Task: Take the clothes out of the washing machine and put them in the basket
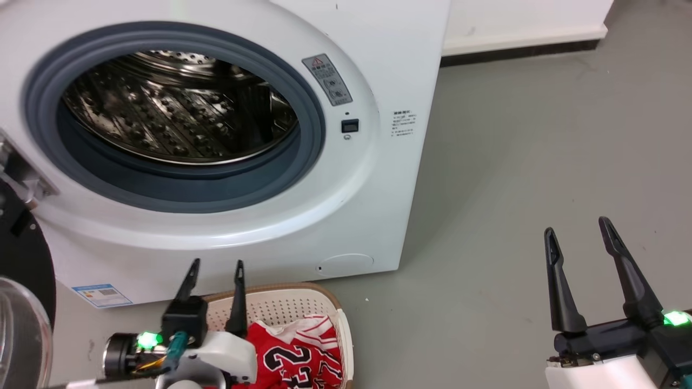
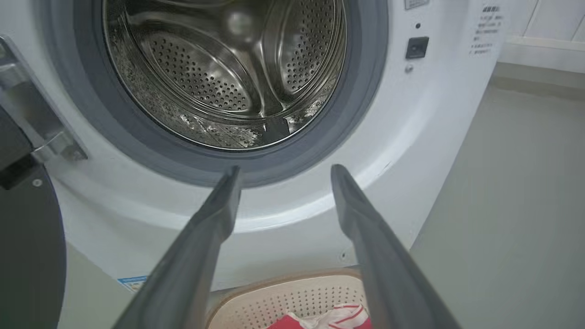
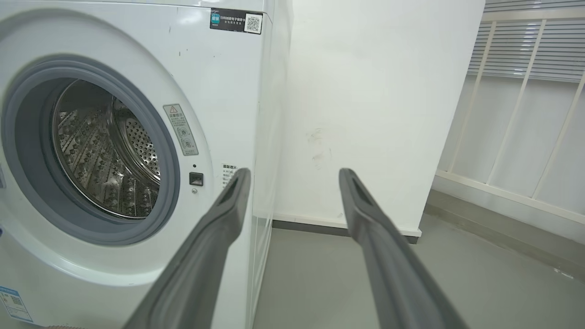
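Head view: I see the red jersey [image 1: 294, 357], black 23 on it, crumpled in the oval cream basket [image 1: 281, 309] of perforated plastic, brown-rimmed, on the floor [image 1: 513, 162] just before the white washing machine [image 1: 346, 216] with its dimpled steel drum [image 1: 178, 113]. My left gripper [image 1: 217, 262], over the basket, and right gripper [image 1: 577, 226] are spread, empty.

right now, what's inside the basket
A red jersey with a black 23 lies crumpled in the basket. The left arm covers part of it, and whatever lies under the fabric cannot be seen.
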